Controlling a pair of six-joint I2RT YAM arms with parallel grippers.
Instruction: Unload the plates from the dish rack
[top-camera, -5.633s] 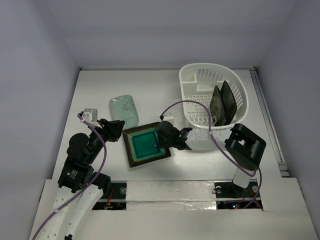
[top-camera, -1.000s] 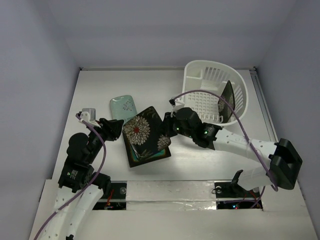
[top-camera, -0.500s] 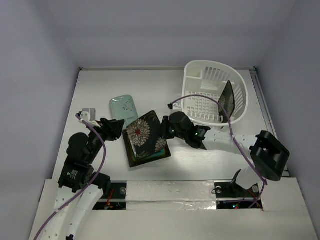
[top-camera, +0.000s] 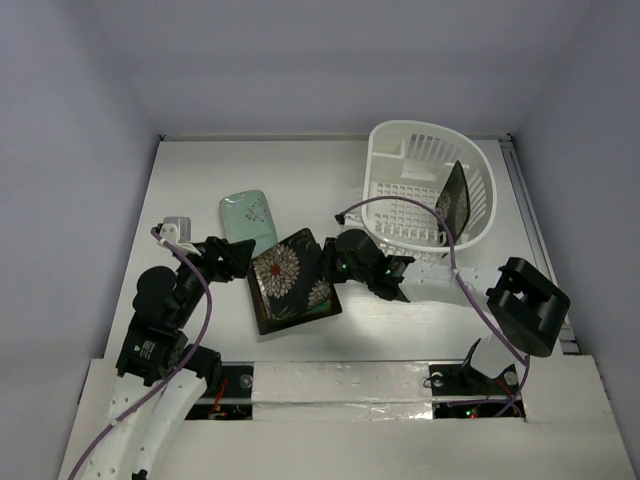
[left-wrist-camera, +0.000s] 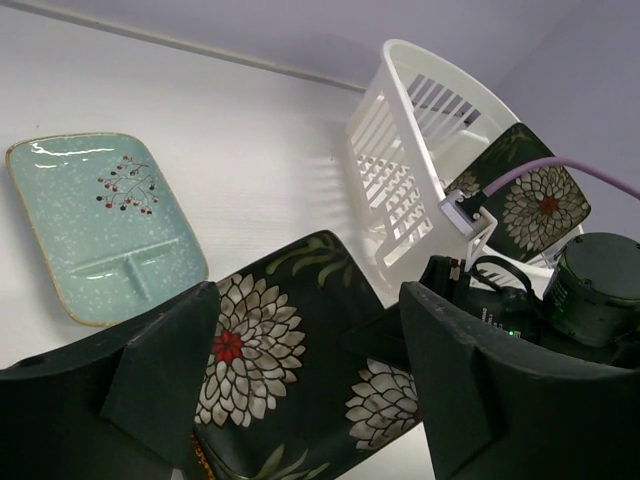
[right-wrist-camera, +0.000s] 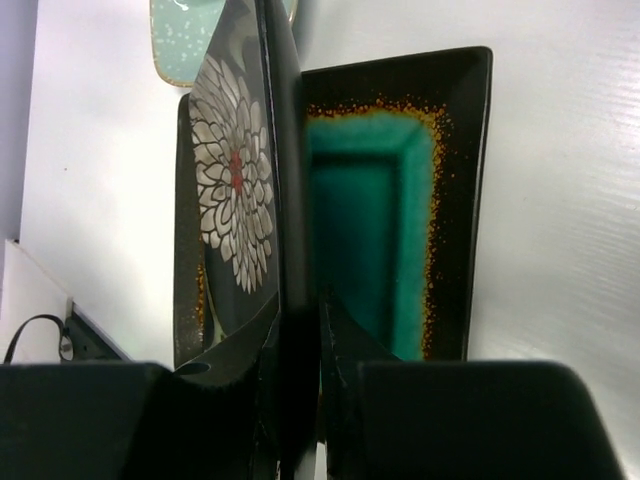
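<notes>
My right gripper (top-camera: 325, 265) is shut on the edge of a black flower-patterned plate (top-camera: 288, 270), holding it tilted on edge over the dark-rimmed teal plate (top-camera: 300, 318) that lies flat on the table. In the right wrist view the flower plate (right-wrist-camera: 235, 170) stands between my fingers (right-wrist-camera: 295, 310), with the teal plate (right-wrist-camera: 380, 230) beneath. My left gripper (top-camera: 240, 258) is open just left of the held plate (left-wrist-camera: 280, 360), its fingers (left-wrist-camera: 170, 370) apart and not touching it. A second flower plate (top-camera: 455, 200) leans upright in the white dish rack (top-camera: 420, 135). The mint plate (top-camera: 250, 218) lies flat at the left.
The dish rack (left-wrist-camera: 400, 170) stands at the back right of the table. The mint plate (left-wrist-camera: 100, 225) lies close behind the left gripper. A purple cable (top-camera: 400, 205) arcs from the right wrist across the rack's front.
My left gripper has opened wide. The right arm has kept the flower plate in about the same spot, and its elbow has shifted slightly left.
</notes>
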